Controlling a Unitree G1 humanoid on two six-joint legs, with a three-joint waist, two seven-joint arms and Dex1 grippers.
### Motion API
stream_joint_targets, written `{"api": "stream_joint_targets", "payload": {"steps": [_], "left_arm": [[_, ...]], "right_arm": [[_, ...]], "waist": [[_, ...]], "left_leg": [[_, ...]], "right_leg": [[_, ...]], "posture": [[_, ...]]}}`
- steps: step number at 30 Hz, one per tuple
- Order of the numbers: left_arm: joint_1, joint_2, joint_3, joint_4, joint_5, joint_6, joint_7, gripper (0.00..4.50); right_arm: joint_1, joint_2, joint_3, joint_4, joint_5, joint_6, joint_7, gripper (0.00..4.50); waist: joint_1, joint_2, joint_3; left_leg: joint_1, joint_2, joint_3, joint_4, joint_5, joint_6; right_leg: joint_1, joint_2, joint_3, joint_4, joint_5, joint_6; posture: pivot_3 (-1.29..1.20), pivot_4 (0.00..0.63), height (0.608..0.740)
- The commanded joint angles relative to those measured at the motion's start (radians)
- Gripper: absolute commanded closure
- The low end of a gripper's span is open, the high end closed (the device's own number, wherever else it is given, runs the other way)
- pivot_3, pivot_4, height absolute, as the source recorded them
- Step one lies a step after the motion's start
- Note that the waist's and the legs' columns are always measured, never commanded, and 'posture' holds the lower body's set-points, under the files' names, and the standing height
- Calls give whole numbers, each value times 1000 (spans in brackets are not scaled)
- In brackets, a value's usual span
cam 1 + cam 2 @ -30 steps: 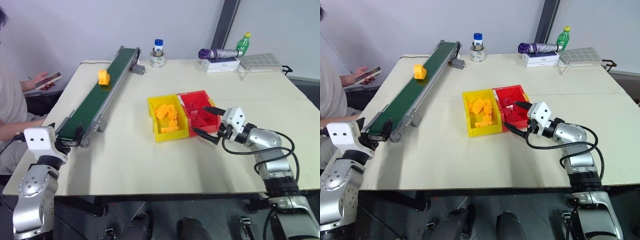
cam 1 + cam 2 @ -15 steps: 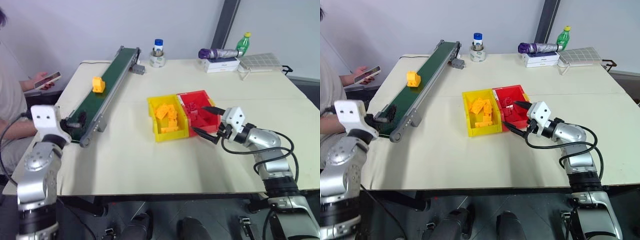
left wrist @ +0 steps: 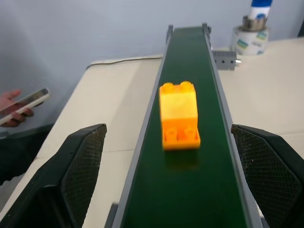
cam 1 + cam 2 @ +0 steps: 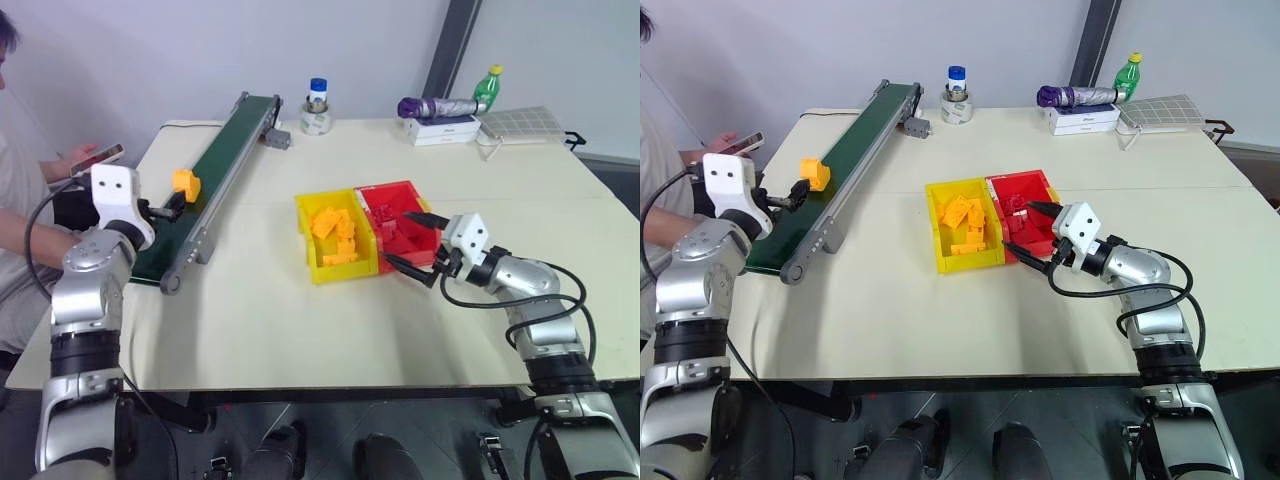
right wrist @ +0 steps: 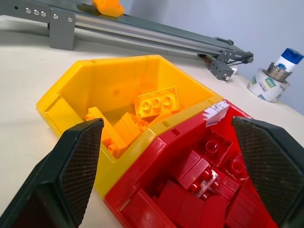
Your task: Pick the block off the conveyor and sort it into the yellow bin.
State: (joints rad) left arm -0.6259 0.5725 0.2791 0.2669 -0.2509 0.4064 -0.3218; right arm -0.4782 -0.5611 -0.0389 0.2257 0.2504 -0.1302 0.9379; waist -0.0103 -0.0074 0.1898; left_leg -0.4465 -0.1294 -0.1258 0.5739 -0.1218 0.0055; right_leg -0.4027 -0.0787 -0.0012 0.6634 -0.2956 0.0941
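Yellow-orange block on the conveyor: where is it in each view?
Left eye: small yellow-orange plastic block on the dark-green conveyor belt, left of centre, by the left gripper.
Right eye: same spot.
Left wrist: centre, on the belt.
Right wrist: top edge, partly cut off.
Shared landmark: the belt's grey side rail.

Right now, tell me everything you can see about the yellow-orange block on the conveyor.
The block is a small, chunky piece of glossy yellow-orange plastic with round studs showing on its far end and on the end facing the left gripper. It lies on the dark-green belt of the conveyor, between the grey side rails, nearer one rail than the other. Only the belt touches it. The open left gripper is lined up just short of it, a finger to either side, not yet around it.
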Motion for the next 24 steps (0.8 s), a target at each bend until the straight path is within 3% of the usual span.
{"api": "stream_joint_targets", "payload": {"steps": [1, 9, 12, 17, 24], "left_arm": [[-48, 22, 2, 58, 6, 22, -7, 81], [-85, 9, -30, 136, 8, 9, -49, 81], [-81, 11, -26, 142, 19, 17, -27, 855], [-62, 5, 0, 106, 8, -3, -14, 3224], [-49, -105, -65, -119, -73, -20, -107, 3153]], "right_arm": [[4, -5, -16, -51, 13, 3, -10, 0], [23, -6, -19, -76, 13, 13, -18, 0], [23, -8, -20, -75, 13, 13, -18, 0], [24, -9, -20, -73, 13, 12, -17, 0], [17, -5, -16, -64, 12, 9, -15, 0]], "waist": [[0, 0, 0], [-1, 0, 0], [-1, 0, 0], [-1, 0, 0], [9, 0, 0]], "left_leg": [[0, 0, 0, 0, 0, 0], [0, 0, 0, 0, 0, 0], [0, 0, 0, 0, 0, 0], [0, 0, 0, 0, 0, 0], [0, 0, 0, 2, 0, 0]], "right_leg": [[0, 0, 0, 0, 0, 0], [0, 0, 0, 1, 0, 1], [0, 0, 0, 1, 0, 1], [0, 0, 0, 1, 0, 1], [2, 0, 0, 0, 1, 1]], "posture": [[0, 150, 740], [0, 150, 740], [0, 150, 740], [0, 150, 740], [0, 150, 740]]}}
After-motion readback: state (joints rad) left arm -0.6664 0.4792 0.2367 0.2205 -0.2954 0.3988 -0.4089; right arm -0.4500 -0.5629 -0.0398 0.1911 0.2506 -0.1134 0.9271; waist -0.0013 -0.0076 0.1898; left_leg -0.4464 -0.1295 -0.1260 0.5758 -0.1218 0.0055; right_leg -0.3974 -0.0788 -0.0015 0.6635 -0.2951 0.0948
